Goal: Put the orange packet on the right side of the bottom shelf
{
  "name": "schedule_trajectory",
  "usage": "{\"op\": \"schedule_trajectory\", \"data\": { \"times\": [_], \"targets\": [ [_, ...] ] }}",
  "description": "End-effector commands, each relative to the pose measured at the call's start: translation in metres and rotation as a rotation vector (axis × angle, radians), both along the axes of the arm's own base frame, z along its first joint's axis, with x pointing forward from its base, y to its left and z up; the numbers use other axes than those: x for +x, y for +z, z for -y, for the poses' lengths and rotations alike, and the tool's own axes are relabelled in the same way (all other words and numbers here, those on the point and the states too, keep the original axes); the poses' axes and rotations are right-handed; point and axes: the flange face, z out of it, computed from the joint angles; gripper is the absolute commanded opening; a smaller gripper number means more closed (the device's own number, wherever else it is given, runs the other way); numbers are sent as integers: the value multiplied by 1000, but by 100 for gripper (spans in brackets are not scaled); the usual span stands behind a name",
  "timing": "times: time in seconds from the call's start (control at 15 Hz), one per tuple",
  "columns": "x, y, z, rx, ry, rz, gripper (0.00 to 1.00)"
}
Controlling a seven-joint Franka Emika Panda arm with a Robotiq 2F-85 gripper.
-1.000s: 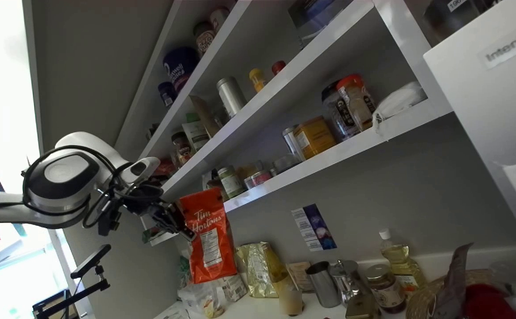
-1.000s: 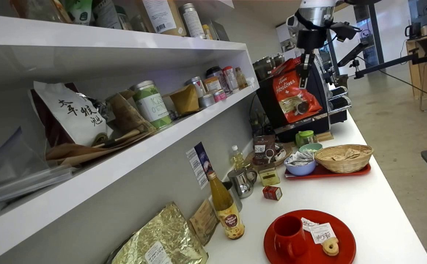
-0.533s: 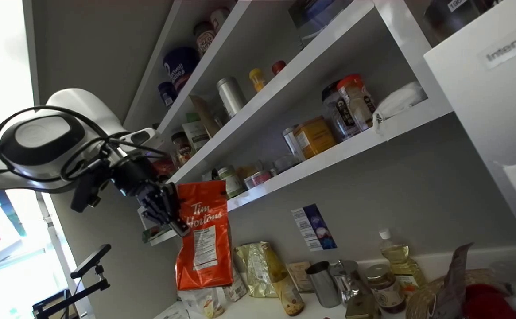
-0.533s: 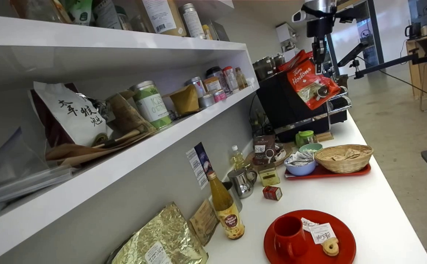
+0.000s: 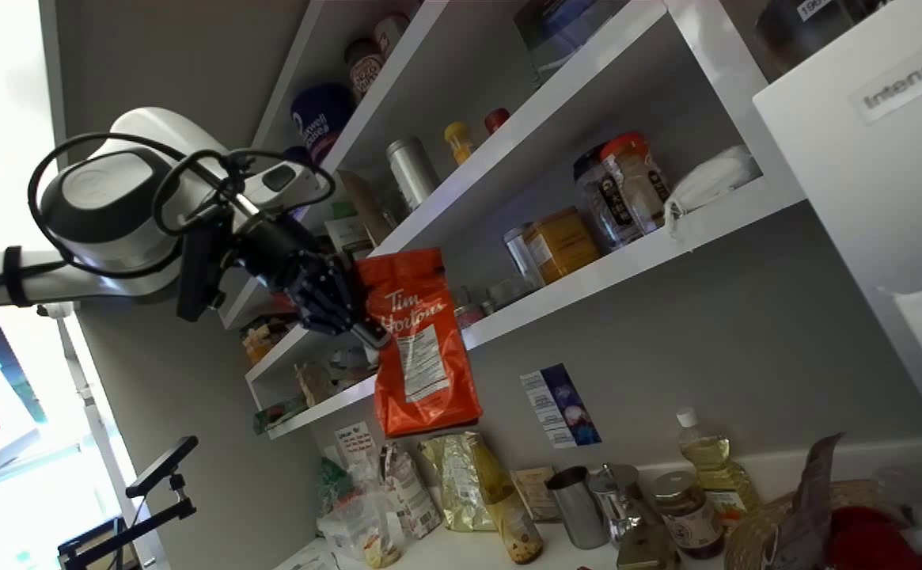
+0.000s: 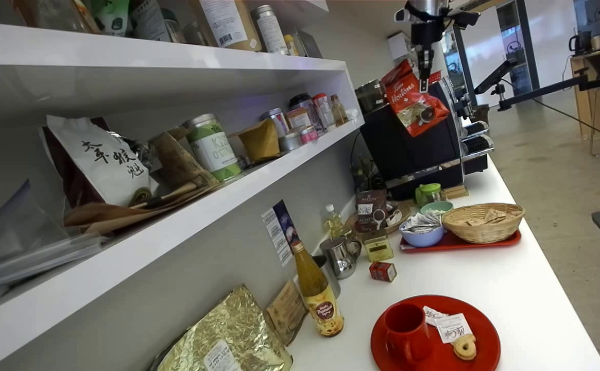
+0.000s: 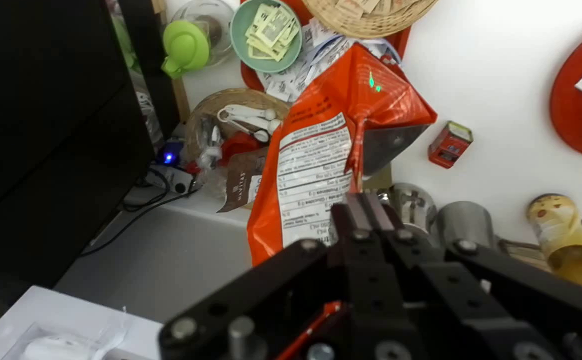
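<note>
In an exterior view, your white surface (image 6: 459,273) carries a red plate (image 6: 441,356), an amber bottle (image 6: 318,288) and a gold foil bag (image 6: 227,324) at the near end — and, farther along, a small red box (image 6: 382,271), a metal pitcher (image 6: 338,257) and a red tray (image 6: 454,246).

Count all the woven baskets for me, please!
2: a wicker basket on the red tray, and another basket holding white spoons. More could be hidden.

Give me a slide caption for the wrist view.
The closed gripper pinches the orange packet by one side, with the white counter below.
</note>
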Motion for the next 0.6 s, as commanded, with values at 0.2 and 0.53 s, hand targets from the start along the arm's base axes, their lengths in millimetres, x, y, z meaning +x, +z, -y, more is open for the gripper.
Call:
{"op": "schedule_trajectory", "data": {
  "times": [0.2,0.53],
  "targets": [
    [72,37,40,-60,-52,131,0],
    [120,51,46,-119,-68,240,0]
  ]
}}
